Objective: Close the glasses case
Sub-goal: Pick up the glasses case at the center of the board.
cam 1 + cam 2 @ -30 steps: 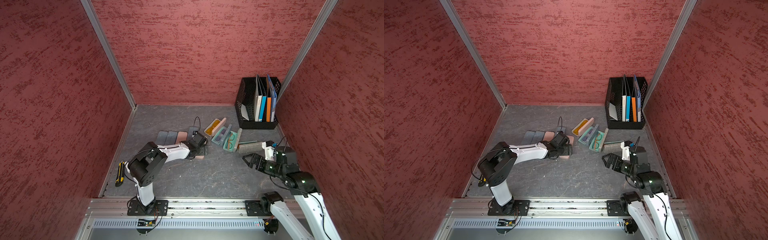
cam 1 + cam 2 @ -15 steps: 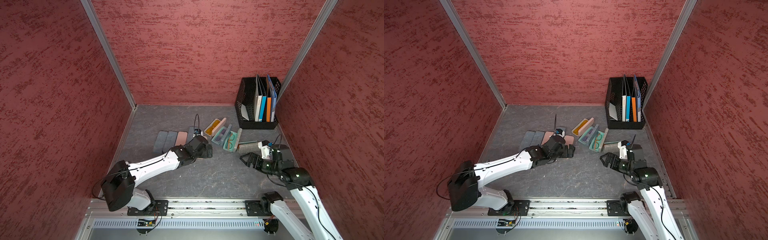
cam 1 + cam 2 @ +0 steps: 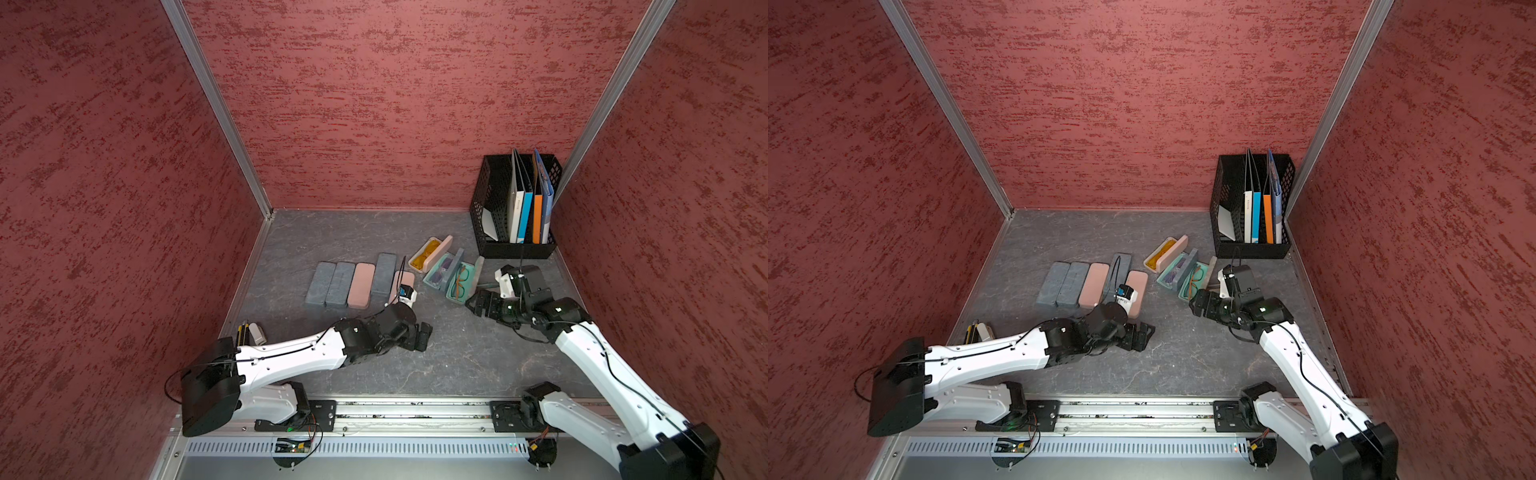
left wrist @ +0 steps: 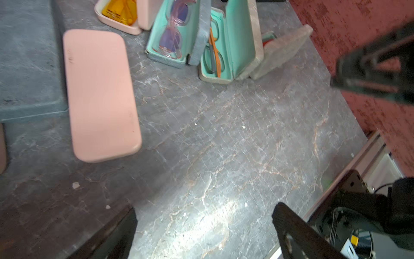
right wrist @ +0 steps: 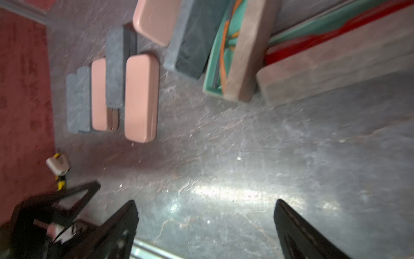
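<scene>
**Top views.** On the grey marbled surface (image 3: 457, 365), a cluster of open cases lies right of centre, near the black mesh file rack (image 3: 494, 208). We take the task's thing to be the beige hard-shell glasses case with mint lining and orange-framed glasses (image 3: 460, 283) (image 3: 1196, 277). In both top views the right claw (image 3: 473, 306) (image 3: 1196, 307) hovers just on the near side of it, spread wide and holding nothing. The left claw (image 3: 417, 338) (image 3: 1140, 334) is well apart to the left, over bare surface, equally wide and empty.

**Left wrist view.** The case (image 4: 224, 51) has its tray flat on the surface. Its lid stands along the right long edge and leans outward. The glasses lie folded inside, with an orange arm running lengthwise. A grey open case with purple glasses (image 4: 174, 33) crowds its left side. The left claw (image 4: 201, 233) shows only bare surface between its fingers.

**Right wrist view.** This view is blurred. The case (image 5: 226, 58) is seen end-on, with the lid's beige back towards us. The right claw (image 5: 206, 226) gapes, empty.

**Handling, our judgement.**
- The shell looks rigid and light, and is likely to skid on this smooth surface.
- We would push on the lid's free long edge, at mid-length, and swing it leftward.
- We would brace the tray while doing so.
- The glasses are the fragile part, so the orange arm should sit below the rim first.
</scene>
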You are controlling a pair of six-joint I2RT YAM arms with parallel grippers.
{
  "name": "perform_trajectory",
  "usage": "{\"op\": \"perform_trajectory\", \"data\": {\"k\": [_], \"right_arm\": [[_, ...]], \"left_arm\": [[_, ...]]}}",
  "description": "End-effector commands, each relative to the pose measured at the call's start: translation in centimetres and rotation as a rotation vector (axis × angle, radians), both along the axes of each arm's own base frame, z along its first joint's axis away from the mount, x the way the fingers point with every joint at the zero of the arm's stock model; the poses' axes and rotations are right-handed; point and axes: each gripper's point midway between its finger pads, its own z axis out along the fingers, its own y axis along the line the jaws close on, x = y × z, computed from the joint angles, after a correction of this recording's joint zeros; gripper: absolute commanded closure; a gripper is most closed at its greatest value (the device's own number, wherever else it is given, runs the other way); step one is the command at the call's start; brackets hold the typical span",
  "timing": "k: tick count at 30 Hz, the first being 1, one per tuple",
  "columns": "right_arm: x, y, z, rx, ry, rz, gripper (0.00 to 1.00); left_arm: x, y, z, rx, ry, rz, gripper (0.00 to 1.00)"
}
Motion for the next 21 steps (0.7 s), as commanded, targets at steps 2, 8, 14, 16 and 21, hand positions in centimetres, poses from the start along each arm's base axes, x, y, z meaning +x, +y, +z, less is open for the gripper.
{"op": "perform_trajectory", "data": {"k": [2, 8, 14, 16, 21], "right_arm": [[2.2, -3.9, -0.2, -0.142, -0.024, -0.167, 0.03], [4.5, -6.0, -0.7, -0.067, -0.001, -0.274, 0.03], [6.5, -7.5, -2.5, -0.052, 0.067, -0.322, 0.03], [6.9, -8.0, -3.3, -0.052, 0.094, -0.332, 0.03], [7.7, -9.1, -5.1, -0.055, 0.153, -0.348, 0.03]], "left_arm": [[-2.3, -1.3, 0.6, -0.012, -0.061, -0.054, 0.04], [-4.8, -1.5, -0.6, 0.011, -0.054, -0.076, 0.04], [-6.2, -0.9, -1.8, 0.019, -0.035, -0.071, 0.04], [-6.6, -0.8, -1.9, 0.018, -0.031, -0.072, 0.04], [-7.3, -0.5, -2.0, 0.024, -0.037, -0.077, 0.03]]}}
